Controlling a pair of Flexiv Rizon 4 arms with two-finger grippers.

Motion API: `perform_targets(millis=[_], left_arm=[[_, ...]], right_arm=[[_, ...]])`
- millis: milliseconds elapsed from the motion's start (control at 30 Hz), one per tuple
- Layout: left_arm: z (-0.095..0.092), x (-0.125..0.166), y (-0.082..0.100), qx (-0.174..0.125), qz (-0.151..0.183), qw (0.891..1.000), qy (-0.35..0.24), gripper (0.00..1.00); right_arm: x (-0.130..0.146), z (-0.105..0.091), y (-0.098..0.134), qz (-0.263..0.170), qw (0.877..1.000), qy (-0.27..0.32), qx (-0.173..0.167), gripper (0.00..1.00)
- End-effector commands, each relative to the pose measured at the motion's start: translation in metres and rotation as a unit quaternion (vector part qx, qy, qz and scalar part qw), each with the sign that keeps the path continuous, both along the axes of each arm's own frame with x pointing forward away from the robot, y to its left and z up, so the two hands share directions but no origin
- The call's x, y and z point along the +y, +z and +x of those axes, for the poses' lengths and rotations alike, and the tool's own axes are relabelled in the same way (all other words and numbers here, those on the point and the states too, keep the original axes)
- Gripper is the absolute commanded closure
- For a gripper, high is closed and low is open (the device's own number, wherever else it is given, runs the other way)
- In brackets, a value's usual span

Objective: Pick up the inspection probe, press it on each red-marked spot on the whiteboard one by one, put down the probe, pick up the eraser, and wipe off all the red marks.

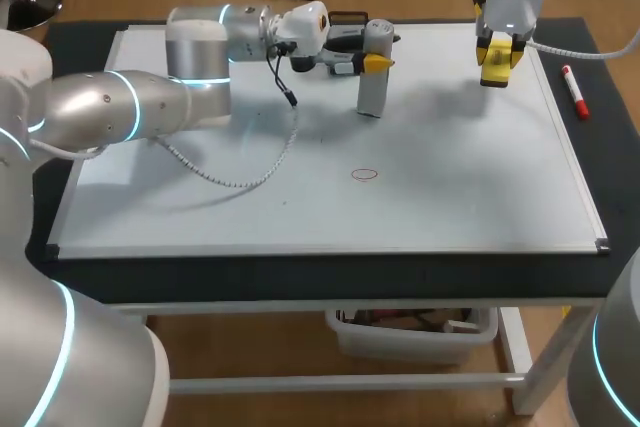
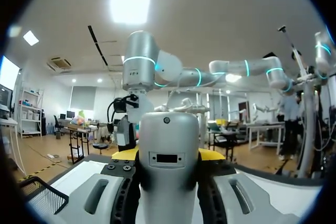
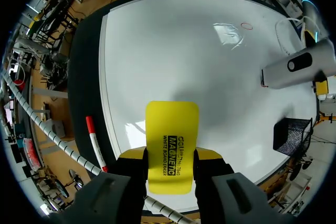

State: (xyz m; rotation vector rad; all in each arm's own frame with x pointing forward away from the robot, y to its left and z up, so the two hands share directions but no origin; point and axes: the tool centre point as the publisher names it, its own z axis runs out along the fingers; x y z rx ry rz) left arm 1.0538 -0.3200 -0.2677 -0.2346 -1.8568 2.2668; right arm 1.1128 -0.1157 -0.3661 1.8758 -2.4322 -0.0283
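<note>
The probe (image 1: 371, 95) is gripped upright by the left gripper (image 1: 377, 63), and the eraser (image 1: 495, 73) by the right gripper (image 1: 498, 53). The red mark (image 1: 365, 174) lies nearward, closest to the probe.

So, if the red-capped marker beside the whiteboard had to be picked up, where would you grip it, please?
Grip the marker at the middle of its white barrel, coming straight down from above, with the jaws closing across its width. It lies flat on the black mat just off the whiteboard's right edge, roughly along it, so both long sides look free.
</note>
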Motion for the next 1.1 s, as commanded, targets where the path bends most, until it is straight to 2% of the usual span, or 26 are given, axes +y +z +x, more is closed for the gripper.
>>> perform_targets(millis=[33,1100], left_arm=[[0.0082,-0.0006,-0.0054,-0.002,-0.004,1.0,-0.02,1.0],[0.0106,0.0063,-0.0113,-0.003,0.01,1.0,-0.014,1.0]], right_arm=[[-0.0007,0.0015,0.001,-0.001,1.0,0.001,0.001,1.0],[-0.0007,0.0015,0.001,-0.001,1.0,0.001,0.001,1.0]])
